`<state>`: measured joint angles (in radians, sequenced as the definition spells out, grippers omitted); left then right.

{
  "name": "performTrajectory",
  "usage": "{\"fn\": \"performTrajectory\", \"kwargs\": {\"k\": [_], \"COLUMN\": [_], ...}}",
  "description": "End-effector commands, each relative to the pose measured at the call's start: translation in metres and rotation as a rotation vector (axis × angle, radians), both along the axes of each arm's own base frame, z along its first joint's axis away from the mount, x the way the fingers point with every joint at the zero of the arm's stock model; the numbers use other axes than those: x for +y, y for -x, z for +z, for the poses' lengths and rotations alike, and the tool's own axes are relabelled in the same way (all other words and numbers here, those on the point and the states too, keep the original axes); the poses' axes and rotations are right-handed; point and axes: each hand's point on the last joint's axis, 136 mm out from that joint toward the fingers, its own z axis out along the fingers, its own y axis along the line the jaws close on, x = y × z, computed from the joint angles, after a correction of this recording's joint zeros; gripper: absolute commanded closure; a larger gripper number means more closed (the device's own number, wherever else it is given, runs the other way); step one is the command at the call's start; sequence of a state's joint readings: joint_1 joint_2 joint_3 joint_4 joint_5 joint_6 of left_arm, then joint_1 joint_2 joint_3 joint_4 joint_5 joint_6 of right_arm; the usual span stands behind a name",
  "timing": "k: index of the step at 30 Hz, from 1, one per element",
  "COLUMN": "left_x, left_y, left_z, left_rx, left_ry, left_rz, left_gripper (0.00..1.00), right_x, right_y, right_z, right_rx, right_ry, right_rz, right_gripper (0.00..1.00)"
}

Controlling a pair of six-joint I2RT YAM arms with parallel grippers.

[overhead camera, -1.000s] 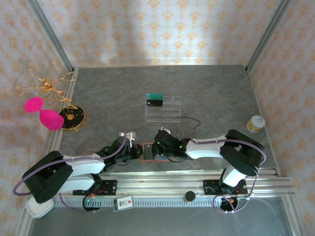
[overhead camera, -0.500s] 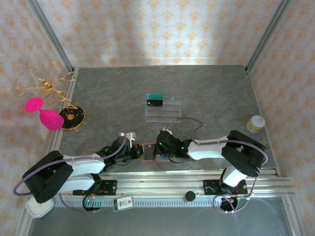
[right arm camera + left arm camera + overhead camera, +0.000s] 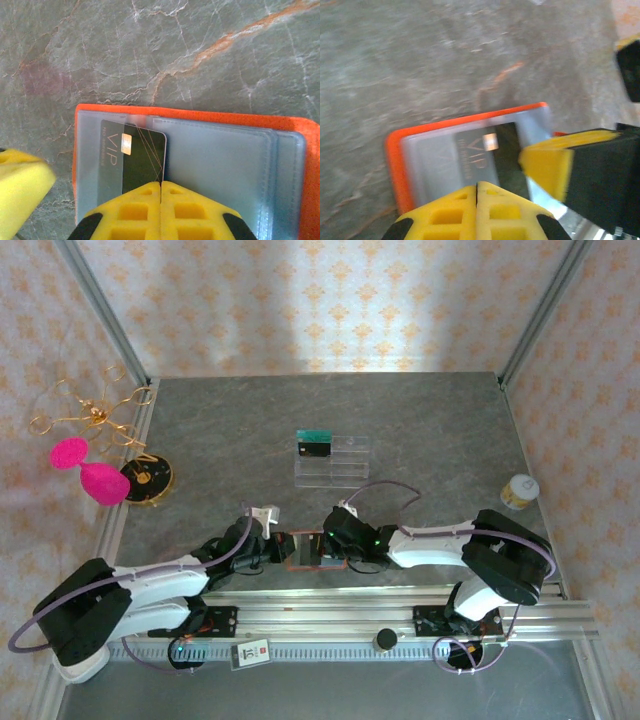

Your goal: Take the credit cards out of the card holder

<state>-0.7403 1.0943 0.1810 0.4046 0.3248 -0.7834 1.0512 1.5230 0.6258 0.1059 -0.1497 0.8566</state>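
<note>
**A:** Asking first about the pincers: open or shut, and gripping what?

**B:** Both shut, yellow tips pressed flat together, with nothing caught between them. Right pincer (image 3: 161, 189) set tip-down on the near end of the black card (image 3: 142, 157). Left pincer (image 3: 477, 192) raised above the table by the edge of the card holder (image 3: 225, 119). Cannot tell how hard the right one presses.

**A:** And the card holder, relative to those tips?

**B:** Lying open and flat, directly beneath and just ahead of the right pincer's tips. Bracketed by the left pincer on its far side. Orange rim outside, cloudy clear sleeves inside, with the black card over the sleeve nearest the left pincer. Well beyond both pincers, a clear rack (image 3: 345, 462) holding a teal card (image 3: 318, 434) and a second dark card (image 3: 314, 449).

**A:** How to do this step well?

**B:** Probably by sliding, not pinching. Pin the holder with the left tips so it cannot travel. Press the right tips on the card face alone, clear of the sleeve film. Drag straight toward the pocket's open side. Avoid a skewed pull, likely to jam a corner. Go lightly: glossy face, easy to slip off.

**A:** Any writing?

**B:** "VIP" in pale letters on the black card, beside a small pale square. Finer print alongside, too blurred to read.
</note>
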Motion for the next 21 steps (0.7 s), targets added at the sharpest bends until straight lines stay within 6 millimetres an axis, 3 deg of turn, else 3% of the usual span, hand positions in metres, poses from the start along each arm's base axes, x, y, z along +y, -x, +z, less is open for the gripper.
{"fn": "performTrajectory", "kwargs": {"k": [1,10,15,21], "left_x": [-0.011,-0.014,-0.016,-0.02], "left_y": [-0.003,0.001,0.004,0.008], "left_z": [0.011,-0.024,-0.033,-0.041], "left_rx": [-0.032,0.059,0.082,0.106], "left_ry": [-0.004,-0.066,-0.086,-0.103], "left_rz": [-0.034,-0.057,-0.075,-0.098], "left_gripper": [1.0,1.0,1.0,1.0], "right_x": [-0.006,-0.004,0.001,0.004], "right_y": [0.0,0.001,0.004,0.006], "right_z": [-0.007,-0.007,-0.007,-0.008], "right_rx": [-0.004,-0.004,0.007,0.016], "right_ry": [0.027,0.017,-0.01,-0.019], "right_rz": [-0.016,-0.004,0.018,0.03], "right_gripper": [1.0,1.0,0.87,0.86]}}
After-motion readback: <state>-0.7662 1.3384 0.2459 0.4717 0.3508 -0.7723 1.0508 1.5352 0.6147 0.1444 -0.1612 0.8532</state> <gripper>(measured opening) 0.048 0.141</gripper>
